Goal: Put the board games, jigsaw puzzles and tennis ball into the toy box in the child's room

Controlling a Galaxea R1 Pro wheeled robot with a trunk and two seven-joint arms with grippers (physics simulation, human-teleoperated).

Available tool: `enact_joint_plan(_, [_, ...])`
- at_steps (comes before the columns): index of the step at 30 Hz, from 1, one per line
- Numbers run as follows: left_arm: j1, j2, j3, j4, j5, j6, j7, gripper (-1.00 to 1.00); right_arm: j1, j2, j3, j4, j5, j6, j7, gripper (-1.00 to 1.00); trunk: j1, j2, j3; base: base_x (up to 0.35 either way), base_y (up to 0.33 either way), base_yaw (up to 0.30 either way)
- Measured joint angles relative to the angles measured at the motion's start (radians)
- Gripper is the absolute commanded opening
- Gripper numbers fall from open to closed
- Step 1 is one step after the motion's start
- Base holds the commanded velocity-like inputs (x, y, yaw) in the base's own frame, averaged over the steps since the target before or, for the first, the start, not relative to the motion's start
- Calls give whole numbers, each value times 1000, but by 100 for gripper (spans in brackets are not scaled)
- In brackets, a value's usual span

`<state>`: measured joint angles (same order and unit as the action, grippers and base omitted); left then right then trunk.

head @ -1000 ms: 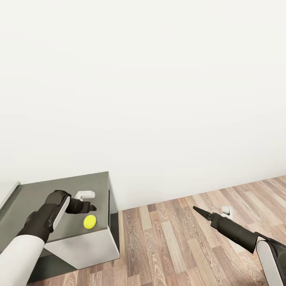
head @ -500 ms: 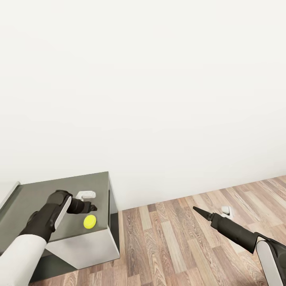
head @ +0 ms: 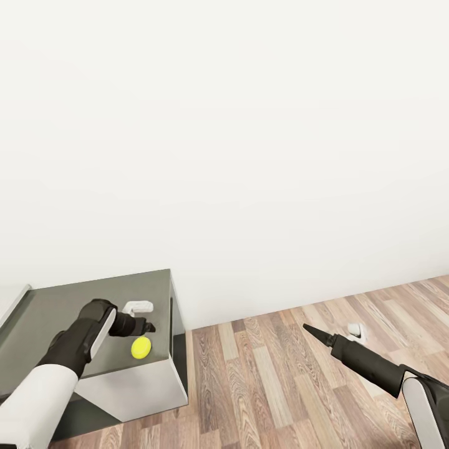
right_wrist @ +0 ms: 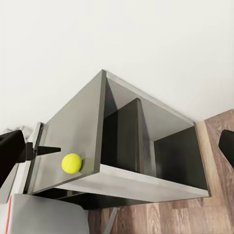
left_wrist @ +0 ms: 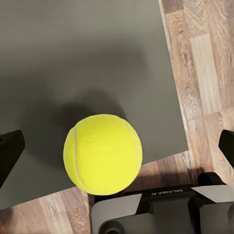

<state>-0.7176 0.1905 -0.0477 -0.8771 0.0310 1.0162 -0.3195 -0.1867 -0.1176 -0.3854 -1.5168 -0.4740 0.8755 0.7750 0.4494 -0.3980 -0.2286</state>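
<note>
Head view: the tennis ball lies on the table, near its right edge. Left gripper hangs above it, released; right gripper over floor, open.

The table runs off the left edge of the head view, so only its dark grey end section with a sliver of paler top shows, and the left arm crosses in front of part of that surface. In the left wrist view the two fingertips of the left gripper are cut by the picture's side edges, and the tennis ball hides the spot of tabletop under it. A small white part of the right gripper is too small to identify, and that gripper's fingers appear as one dark point, so their spacing cannot be read in the head view.
</note>
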Motion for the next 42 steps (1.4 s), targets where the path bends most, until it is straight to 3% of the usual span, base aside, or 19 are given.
enact_joint_plan(22, [-24, -3, 0, 67, -1, -25, 0, 100, 0, -1, 0, 0, 0, 0, 1, 100, 0, 0, -15, 0, 0, 0])
enact_joint_plan(42, [-49, -13, -1, 147, -3, -62, 1, 100, 0, -1, 0, 0, 0, 0, 1, 100, 0, 0, -44, 0, 0, 0])
